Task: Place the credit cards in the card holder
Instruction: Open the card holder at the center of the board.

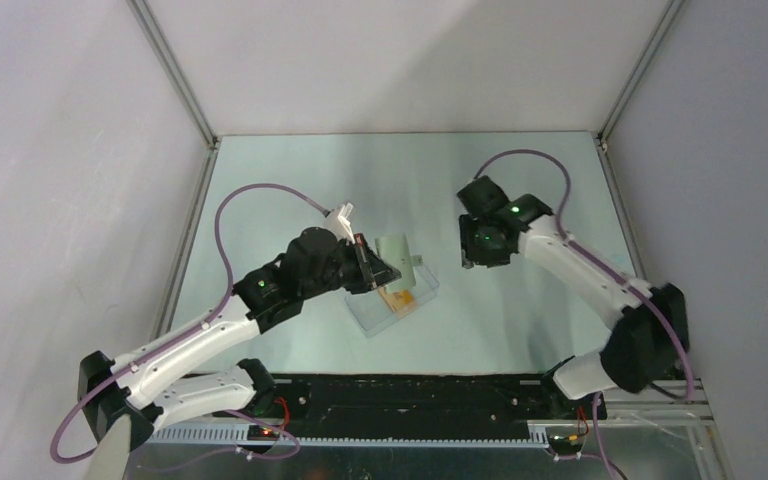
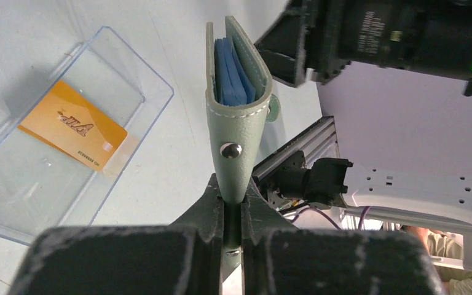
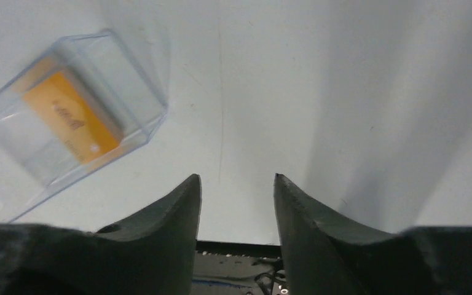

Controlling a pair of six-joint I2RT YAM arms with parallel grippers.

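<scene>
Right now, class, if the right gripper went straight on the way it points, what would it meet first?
Probably the bare table, though depth is unclear: the right gripper points at it, fingers apart, nothing between. The box holding a card lies off to the side.

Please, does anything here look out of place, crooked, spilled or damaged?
Nothing stands out. The left pincer grips the card holder by one end. One orange card lies flat inside the clear box. The right pincer is open and empty.
</scene>
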